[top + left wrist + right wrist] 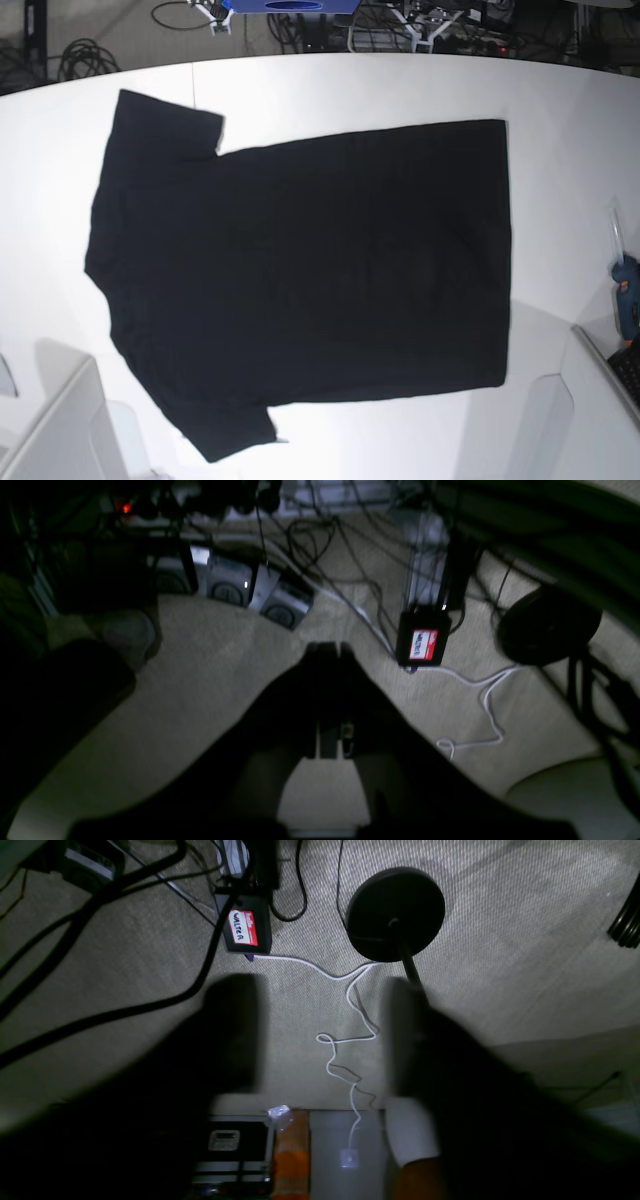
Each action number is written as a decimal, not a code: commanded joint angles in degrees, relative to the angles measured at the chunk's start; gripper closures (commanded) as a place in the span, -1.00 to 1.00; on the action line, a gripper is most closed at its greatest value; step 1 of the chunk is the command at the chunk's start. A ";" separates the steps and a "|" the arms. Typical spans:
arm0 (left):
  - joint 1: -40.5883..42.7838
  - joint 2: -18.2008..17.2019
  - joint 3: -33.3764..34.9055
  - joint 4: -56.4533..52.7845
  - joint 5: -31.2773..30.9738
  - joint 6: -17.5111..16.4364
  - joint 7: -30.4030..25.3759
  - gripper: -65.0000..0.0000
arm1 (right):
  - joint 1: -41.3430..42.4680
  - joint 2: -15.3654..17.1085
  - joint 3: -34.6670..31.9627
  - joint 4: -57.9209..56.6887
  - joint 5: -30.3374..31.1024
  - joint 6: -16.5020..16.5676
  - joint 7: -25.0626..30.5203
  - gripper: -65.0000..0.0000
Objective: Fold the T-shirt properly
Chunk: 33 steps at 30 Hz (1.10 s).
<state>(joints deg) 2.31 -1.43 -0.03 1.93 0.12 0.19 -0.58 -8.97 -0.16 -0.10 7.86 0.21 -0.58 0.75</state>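
Observation:
The T-shirt (310,270) lies spread flat on the white table (560,90) in the base view, plain black face up, sleeves toward the left and hem toward the right. Neither gripper shows in the base view. In the left wrist view my left gripper (327,652) is shut with its dark fingers pressed together, nothing in them, over carpeted floor. In the right wrist view my right gripper (320,1035) is open, its two dark fingers (235,1030) standing wide apart with only floor between them. The T-shirt is out of both wrist views.
A blue tool (627,290) lies at the table's right edge. White arm housings (60,425) stand at the base view's bottom corners. On the floor lie cables, a black round stand base (395,910) and a labelled black box (245,927).

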 commanded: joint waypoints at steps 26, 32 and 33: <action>4.86 -0.11 -0.10 7.60 -0.08 0.21 0.62 1.00 | -1.01 0.21 -0.03 0.19 0.01 0.18 -0.18 1.00; 4.86 -0.11 -0.10 7.60 -0.08 0.21 0.71 1.00 | -0.92 0.21 -0.03 0.19 0.01 0.18 -0.09 1.00; 4.86 -0.11 -0.10 7.60 -0.08 0.21 0.71 1.00 | -0.92 0.21 -0.03 0.19 0.01 0.18 -0.09 1.00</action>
<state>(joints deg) 6.72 -1.43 -0.08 9.43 -0.05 0.19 0.19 -9.56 -0.16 -0.05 8.03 0.34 -0.60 0.82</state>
